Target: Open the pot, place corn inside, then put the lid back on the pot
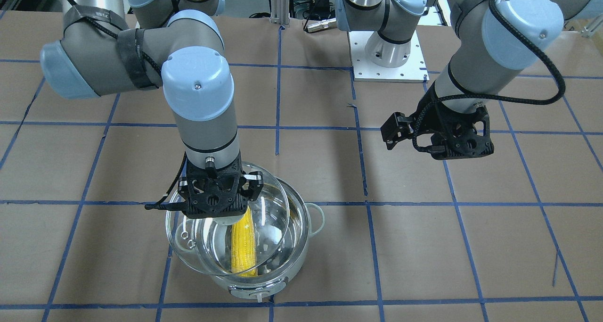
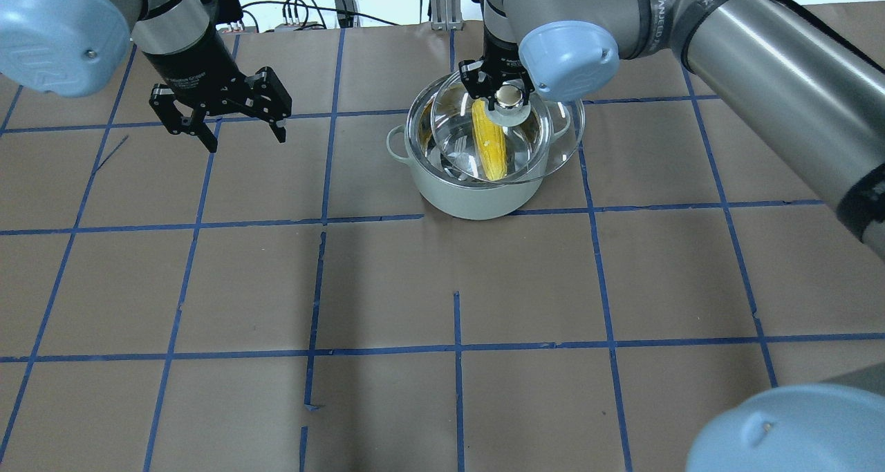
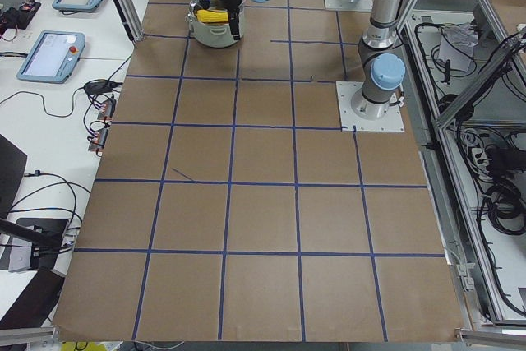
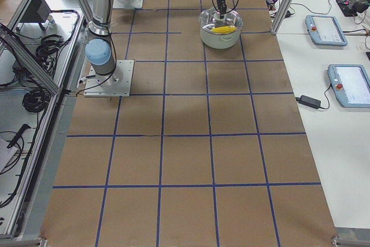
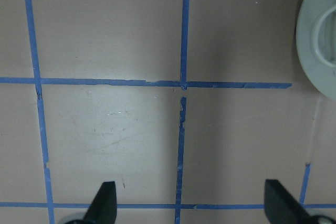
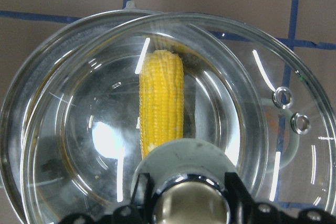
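The mint-green pot [image 2: 470,197] stands on the table, and the yellow corn [image 2: 489,144] lies inside it. It also shows in the front view [image 1: 243,246] and the right wrist view [image 6: 160,103]. My right gripper [image 2: 508,99] is shut on the knob of the clear glass lid [image 2: 550,137]. It holds the lid just over the pot, shifted off-centre so that it overhangs the rim on one side. The lid [image 6: 257,103] covers most of the pot's opening. My left gripper [image 2: 221,123] is open and empty above the table, well away from the pot.
Brown paper with a blue tape grid [image 2: 456,347] covers the table. The left arm's base plate [image 1: 388,62] sits at the robot's side. The pot's edge [image 5: 315,35] shows at the upper right of the left wrist view.
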Robot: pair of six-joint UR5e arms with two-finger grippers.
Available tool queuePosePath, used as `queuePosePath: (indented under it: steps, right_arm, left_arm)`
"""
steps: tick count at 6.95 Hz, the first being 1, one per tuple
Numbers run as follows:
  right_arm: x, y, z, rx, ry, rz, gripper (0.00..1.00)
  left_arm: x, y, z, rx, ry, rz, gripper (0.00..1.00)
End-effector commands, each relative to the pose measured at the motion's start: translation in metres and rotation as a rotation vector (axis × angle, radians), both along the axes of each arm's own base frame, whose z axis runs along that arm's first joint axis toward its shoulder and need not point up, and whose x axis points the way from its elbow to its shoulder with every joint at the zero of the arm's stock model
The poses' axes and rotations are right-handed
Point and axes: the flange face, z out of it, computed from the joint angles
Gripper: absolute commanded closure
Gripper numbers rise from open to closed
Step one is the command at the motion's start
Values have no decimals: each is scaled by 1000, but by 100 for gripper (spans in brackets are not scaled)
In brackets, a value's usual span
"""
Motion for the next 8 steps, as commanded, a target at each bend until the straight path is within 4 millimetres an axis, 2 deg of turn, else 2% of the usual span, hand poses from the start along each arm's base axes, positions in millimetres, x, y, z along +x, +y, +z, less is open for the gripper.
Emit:
queuePosePath:
  steps: [1, 4, 8]
  right_arm:
    - [16, -3, -8, -4, 5, -13, 69]
    - [35, 6, -15, 4, 11, -2, 69]
    - [37, 3, -23, 14, 12, -18, 69]
  left_arm:
    - [0, 1, 1, -1, -3, 11, 0]
    - [1, 0, 0, 1, -1, 10, 0]
    - [1, -1, -4, 5, 0, 0, 0]
